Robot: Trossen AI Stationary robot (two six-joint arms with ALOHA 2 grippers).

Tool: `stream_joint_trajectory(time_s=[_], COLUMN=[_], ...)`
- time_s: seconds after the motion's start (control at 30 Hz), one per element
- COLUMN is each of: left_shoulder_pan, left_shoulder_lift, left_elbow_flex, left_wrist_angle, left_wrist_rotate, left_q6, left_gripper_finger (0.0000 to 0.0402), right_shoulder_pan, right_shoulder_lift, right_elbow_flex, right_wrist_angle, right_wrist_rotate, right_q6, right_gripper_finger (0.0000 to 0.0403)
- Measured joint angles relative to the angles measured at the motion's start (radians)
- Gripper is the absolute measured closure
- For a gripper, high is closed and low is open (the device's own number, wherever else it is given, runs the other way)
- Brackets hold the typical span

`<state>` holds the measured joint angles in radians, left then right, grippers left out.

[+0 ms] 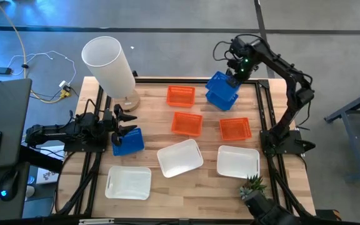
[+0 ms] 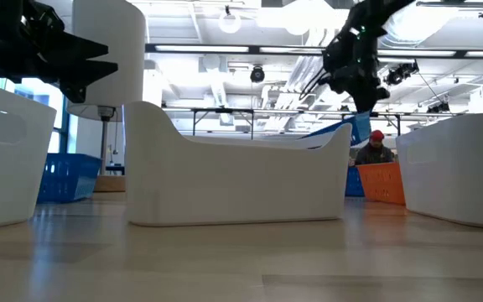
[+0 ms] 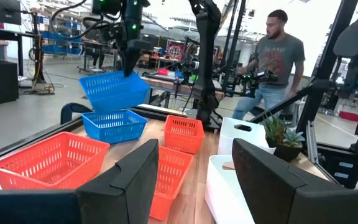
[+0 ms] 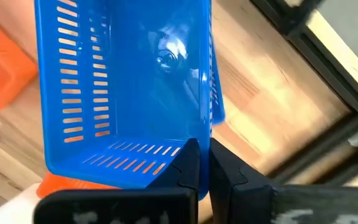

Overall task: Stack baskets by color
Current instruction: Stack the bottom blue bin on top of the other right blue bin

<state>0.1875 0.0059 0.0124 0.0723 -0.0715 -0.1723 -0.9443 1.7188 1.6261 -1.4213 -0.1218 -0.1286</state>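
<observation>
Right gripper (image 1: 232, 76) is at the table's far right corner, its fingers (image 4: 188, 167) pinched tight on the rim of a blue basket (image 1: 219, 84). That held basket hangs tilted in the air, just above a second blue basket (image 1: 225, 100) resting on the table (image 1: 186, 194); in the left wrist view the two look apart, the upper one slanted over the lower. Left gripper (image 1: 126, 123) waits at the table's left edge, fingers partly open and holding nothing, just beside a third blue basket (image 1: 129, 142). Three orange baskets lie in the middle: one (image 1: 180, 95) toward the far edge, one (image 1: 187, 123) nearer the centre, one (image 1: 235, 129) to its right. Three white baskets sit along the near side: left (image 1: 129, 182), middle (image 1: 180, 157), right (image 1: 237, 161). A white lamp (image 1: 108, 62) stands at the far left corner, and a small plant (image 1: 252, 185) at the near right. A person (image 3: 276, 62) is in the room beyond.
</observation>
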Motion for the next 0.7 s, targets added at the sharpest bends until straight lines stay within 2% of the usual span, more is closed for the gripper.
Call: stream_joint_trajectory(time_s=[0.2, 0.7], left_shoulder_pan=[0.000, 0.000], left_shoulder_lift=[0.000, 0.000], left_elbow_flex=[0.000, 0.000], left_wrist_angle=[0.000, 0.000], left_wrist_rotate=[-0.001, -0.003], left_q6=[0.000, -0.008], left_gripper_finger=[0.0206, 0.0206], right_shoulder_pan=[-0.002, -0.026], right_shoulder_lift=[-0.004, -0.003], right_elbow_flex=[-0.055, -0.153], right_wrist_angle=[0.032, 0.157], right_wrist_rotate=[-0.011, -0.004], right_q6=[-0.064, -0.086], right_gripper_finger=[0.0403, 0.0403])
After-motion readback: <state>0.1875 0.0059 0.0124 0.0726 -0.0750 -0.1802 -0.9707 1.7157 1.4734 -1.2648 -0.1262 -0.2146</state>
